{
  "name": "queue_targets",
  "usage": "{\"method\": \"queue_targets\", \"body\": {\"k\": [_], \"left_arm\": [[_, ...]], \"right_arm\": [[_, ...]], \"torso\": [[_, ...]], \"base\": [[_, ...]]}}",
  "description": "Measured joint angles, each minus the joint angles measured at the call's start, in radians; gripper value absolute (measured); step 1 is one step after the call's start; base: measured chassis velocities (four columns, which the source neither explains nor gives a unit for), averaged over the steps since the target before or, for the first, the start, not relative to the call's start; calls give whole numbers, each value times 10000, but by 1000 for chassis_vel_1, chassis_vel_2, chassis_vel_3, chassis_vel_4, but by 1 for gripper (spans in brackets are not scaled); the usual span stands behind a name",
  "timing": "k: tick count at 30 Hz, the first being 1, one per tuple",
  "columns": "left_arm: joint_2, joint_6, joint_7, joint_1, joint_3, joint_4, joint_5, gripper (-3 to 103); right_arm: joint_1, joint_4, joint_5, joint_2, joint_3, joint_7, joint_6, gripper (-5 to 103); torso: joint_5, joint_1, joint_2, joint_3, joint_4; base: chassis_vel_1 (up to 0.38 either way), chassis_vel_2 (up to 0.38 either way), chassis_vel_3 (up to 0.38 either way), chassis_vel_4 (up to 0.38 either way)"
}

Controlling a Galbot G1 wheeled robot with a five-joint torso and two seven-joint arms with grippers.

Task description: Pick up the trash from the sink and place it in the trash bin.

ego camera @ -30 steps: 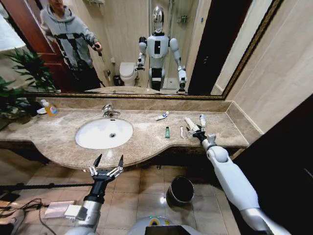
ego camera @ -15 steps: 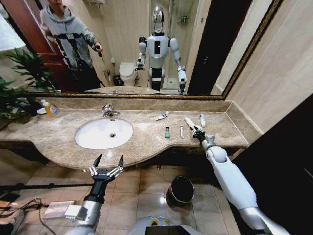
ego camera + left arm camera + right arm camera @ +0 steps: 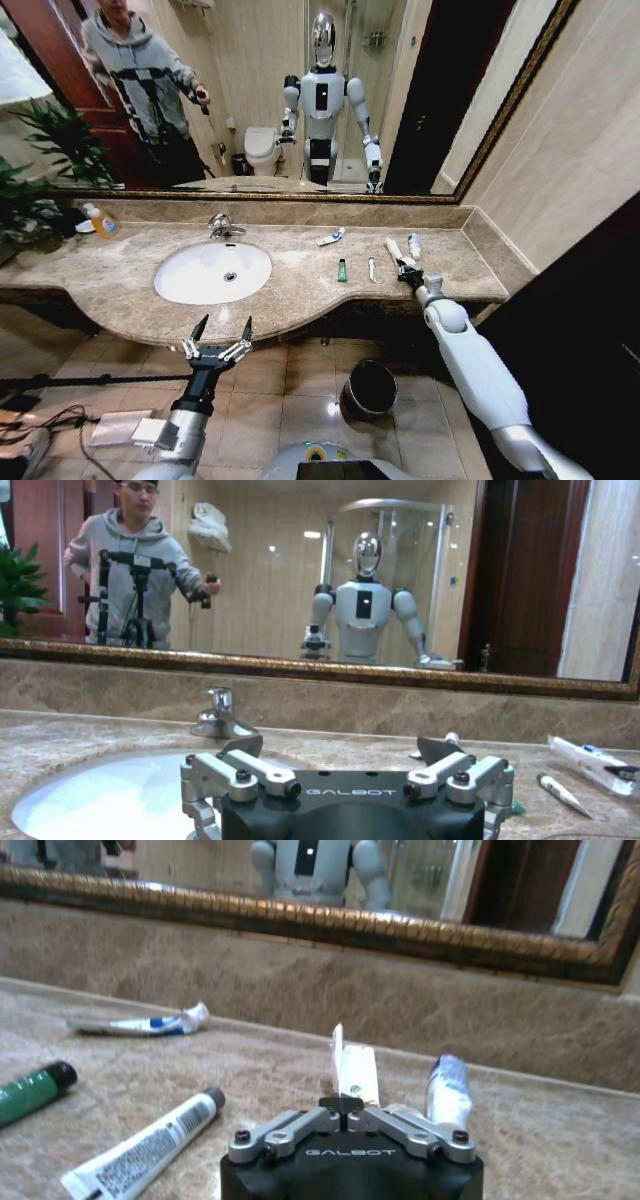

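Note:
The trash lies on the marble counter to the right of the white sink (image 3: 213,272), not in the basin. My right gripper (image 3: 405,270) (image 3: 345,1104) is shut on a long flat white packet (image 3: 393,248) (image 3: 356,1065) that sticks out past its fingertips. Beside it lies a blue-ended tube (image 3: 414,244) (image 3: 447,1081). Further toward the sink are a white tube (image 3: 372,269) (image 3: 150,1146), a small green bottle (image 3: 342,270) (image 3: 30,1091) and a crumpled blue-and-white tube (image 3: 331,237) (image 3: 140,1024). The black trash bin (image 3: 370,388) stands on the floor under the counter. My left gripper (image 3: 220,335) (image 3: 342,746) hangs open in front of the counter edge.
A chrome faucet (image 3: 222,228) (image 3: 218,716) rises behind the basin. A pale-capped soap bottle (image 3: 103,222) and a plant (image 3: 40,170) are at the far left. A gold-framed mirror backs the counter, and a wall closes its right end. Cables lie on the floor at lower left.
My right gripper has shifted slightly toward the back wall and shut on the white packet. The left arm and the other items have stayed put.

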Motion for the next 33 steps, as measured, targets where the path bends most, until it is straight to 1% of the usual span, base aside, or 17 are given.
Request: {"method": "queue_targets", "body": {"k": [6, 7, 8, 11, 12, 13, 14, 15, 16, 18, 19, 20, 21, 24, 25, 28, 33], "left_arm": [[-2, 0, -3, 0, 0, 0, 0, 100], [0, 0, -1, 0, 0, 0, 0, 100], [0, 0, -1, 0, 0, 0, 0, 100], [0, 0, -1, 0, 0, 0, 0, 100], [0, 0, -1, 0, 0, 0, 0, 100], [-2, 0, -2, 0, 0, 0, 0, 100], [0, 0, 0, 0, 0, 0, 0, 100], [-1, 0, -2, 0, 0, -1, 0, 100], [-1, 0, -2, 0, 0, -1, 0, 100], [-1, 0, -3, 0, 0, 0, 0, 100], [0, 0, 0, 0, 0, 0, 0, 100], [0, 0, 0, 0, 0, 0, 0, 100], [-1, 0, -1, 0, 0, 0, 0, 100], [-1, 0, 0, 0, 0, 0, 0, 100], [-1, 0, 0, 0, 0, 0, 0, 100], [0, 0, 0, 0, 0, 0, 0, 100], [-1, 0, 0, 0, 0, 0, 0, 100]], "right_arm": [[-1461, 1980, 439, -309, 782, 137, 42, 0], [-1791, 2419, 450, -319, 929, 179, 52, 0], [-1791, 2419, 450, -319, 929, 179, 52, 0], [-3041, 3576, 434, -186, 1530, 279, 169, 0], [-3041, 3576, 434, -186, 1530, 279, 169, 0], [-3588, 3945, 442, -72, 1794, 281, 293, 0], [-4445, 4401, 586, 114, 2151, 261, 719, 0], [-4921, 4600, 641, 234, 2341, 246, 1031, 0], [-4921, 4600, 641, 234, 2341, 246, 1031, 0], [-5943, 4985, 631, 559, 2717, 150, 1728, 0], [-6268, 5107, 620, 684, 2823, 133, 1941, 0], [-6268, 5107, 620, 684, 2823, 133, 1941, 0], [-6959, 5336, 588, 931, 2962, 90, 2294, 0], [-8300, 5462, 404, 1449, 3090, -24, 2975, 0], [-8300, 5462, 404, 1449, 3090, -24, 2975, 0], [-9124, 5122, 219, 1844, 3145, -58, 3607, 0], [-9457, 4609, 229, 2048, 3130, -81, 4019, 0]], "torso": [[-2, -1, 0, -1, -3], [-3, -1, 1, -1, -2], [-3, -1, 1, -1, -2], [-1, 0, 0, -1, 0], [-1, 0, 0, -1, 0], [-3, 0, 0, -1, 0], [1, -1, 1, -1, -4], [0, -2, 1, -2, -4], [0, -2, 1, -2, -4], [1, -3, 1, -2, -5], [1, -3, 1, -2, -2], [1, -3, 1, -2, -2], [-5, -2, 1, -2, -1], [0, -2, 1, -2, -5], [0, -2, 1, -2, -5], [0, -3, 1, -2, -3], [-3, -1, 1, -1, -2]], "base": [[0, 0, 0, 0], [0, 0, 0, 0], [0, 0, 0, 0], [0, 0, 0, 0], [0, 0, 0, 0], [0, 0, 0, 0], [0, 0, 0, 0], [0, 0, 0, 0], [0, 0, 0, 0], [0, 0, 0, 0], [0, 0, 0, 0], [0, 0, 0, 0], [0, 0, 0, 0], [0, 0, 0, 0], [0, 0, 0, 0], [0, 0, 0, 0], [0, 0, 0, 0]]}}
